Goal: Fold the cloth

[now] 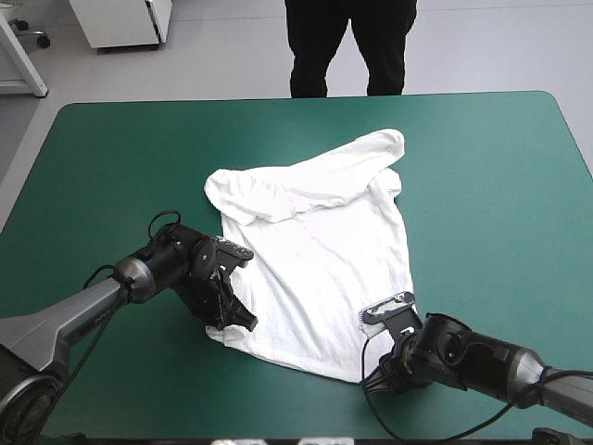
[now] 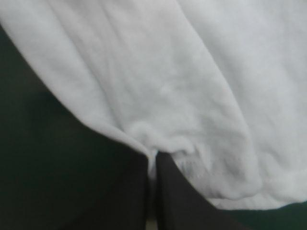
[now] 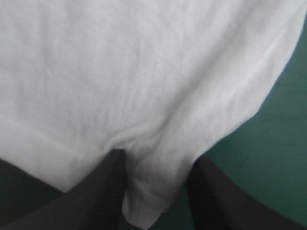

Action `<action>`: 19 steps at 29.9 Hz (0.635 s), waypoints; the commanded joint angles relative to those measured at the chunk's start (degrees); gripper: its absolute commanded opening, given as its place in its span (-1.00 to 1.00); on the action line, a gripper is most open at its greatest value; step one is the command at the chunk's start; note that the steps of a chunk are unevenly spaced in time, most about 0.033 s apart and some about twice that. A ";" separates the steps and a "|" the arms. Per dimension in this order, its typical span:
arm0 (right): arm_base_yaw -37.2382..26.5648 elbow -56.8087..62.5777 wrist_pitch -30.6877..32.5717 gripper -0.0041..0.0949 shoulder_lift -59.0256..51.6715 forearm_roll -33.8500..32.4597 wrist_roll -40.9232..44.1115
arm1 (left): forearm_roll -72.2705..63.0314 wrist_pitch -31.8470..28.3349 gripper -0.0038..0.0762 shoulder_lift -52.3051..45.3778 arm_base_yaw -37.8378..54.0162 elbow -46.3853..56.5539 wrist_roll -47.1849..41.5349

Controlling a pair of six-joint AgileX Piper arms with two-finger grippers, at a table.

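**A:** While both arms sit low at the near side, where does the T-shirt (image 1: 315,250) lie?

**B:** Spread across the middle of the teal-green worktop (image 1: 482,185), with its hem toward the near edge. Its far part is doubled back over the body in a loose, rumpled flap, and one bulge reaches toward the far right.

**A:** And the left pincer (image 2: 154,155)?

**B:** It's at the hem's near-left corner. Its black fingers meet almost in a point with a thin pinch of white cloth caught between them, so it is gripping the T-shirt. The stitched hem band runs just beside the fingertips.

**A:** The right pincer (image 3: 158,158)?

**B:** That one is at the hem's near-right corner, but its fingers stand well apart. A tongue of the hem lies in the gap between them, unclamped. Bare worktop shows beside the outer finger.

**A:** Are the two pincers close together?

**B:** No, the whole width of the hem lies between them.
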 commanded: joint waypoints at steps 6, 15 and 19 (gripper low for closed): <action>0.34 2.46 -5.47 -0.95 5.86 4.25 -4.20 | -3.03 -3.28 -0.93 -1.26 -0.62 -0.92 0.05; 0.34 -7.98 5.97 -0.95 -0.35 -8.79 -1.11 | -2.41 -3.76 -0.93 -8.65 -0.62 -5.92 1.01; -2.34 -18.14 13.61 -0.95 -4.57 -15.68 -0.67 | -0.32 -0.88 -0.93 -14.54 -0.62 -13.93 0.90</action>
